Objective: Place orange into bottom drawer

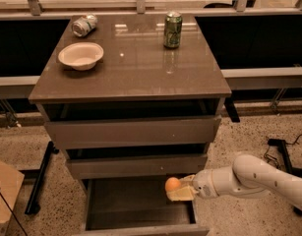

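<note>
Over the right side of the pulled-out bottom drawer (135,205): got the gripper (179,191) closed down to fruit width, clamped on the orange (172,184). Hanging above the dark inside, close to the right wall; can't tell if touching anything below tbh. Reaching in from the right on a white arm (258,178). Up on the cabinet top (140,77): beige bowl (80,56) front-left, silver can (84,25) on its side just behind it, green can (173,29) upright, back-right.

Gripper (177,189) holds orange (172,184) above bottom drawer (131,205), at its right side.
</note>
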Robot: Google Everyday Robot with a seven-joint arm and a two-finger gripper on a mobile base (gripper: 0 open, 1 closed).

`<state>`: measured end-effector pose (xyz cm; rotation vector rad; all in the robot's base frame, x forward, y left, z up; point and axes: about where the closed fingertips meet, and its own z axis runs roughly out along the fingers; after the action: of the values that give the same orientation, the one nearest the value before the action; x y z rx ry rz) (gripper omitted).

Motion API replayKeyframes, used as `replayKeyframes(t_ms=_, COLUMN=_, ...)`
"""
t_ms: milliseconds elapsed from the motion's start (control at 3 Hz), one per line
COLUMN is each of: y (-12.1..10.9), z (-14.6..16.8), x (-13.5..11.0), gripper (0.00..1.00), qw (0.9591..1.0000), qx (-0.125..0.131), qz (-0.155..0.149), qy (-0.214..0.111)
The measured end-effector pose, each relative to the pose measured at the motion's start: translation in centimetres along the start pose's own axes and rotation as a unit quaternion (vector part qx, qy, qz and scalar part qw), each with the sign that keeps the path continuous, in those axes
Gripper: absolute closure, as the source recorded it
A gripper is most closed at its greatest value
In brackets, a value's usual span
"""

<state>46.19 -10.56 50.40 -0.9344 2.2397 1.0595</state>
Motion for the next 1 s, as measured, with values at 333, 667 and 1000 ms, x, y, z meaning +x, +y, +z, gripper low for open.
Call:
replayKeyframes(t_ms=333, y=-4.1, z=2.6, x=4.1, gripper=1.00, qw=0.9994, qx=-0.010, qz=0.033, qy=-0.002)
replayKeyframes(t_ms=667, y=-4.6, z=3.6, x=5.2, gripper=1.00, qw=0.9988, qx=-0.017, qz=0.045, qy=-0.005)
replayKeyframes(t_ms=1000, y=-4.8, z=4.5, x=5.3, gripper=1.00, qw=0.9989, qx=-0.008, qz=0.045, qy=-0.002)
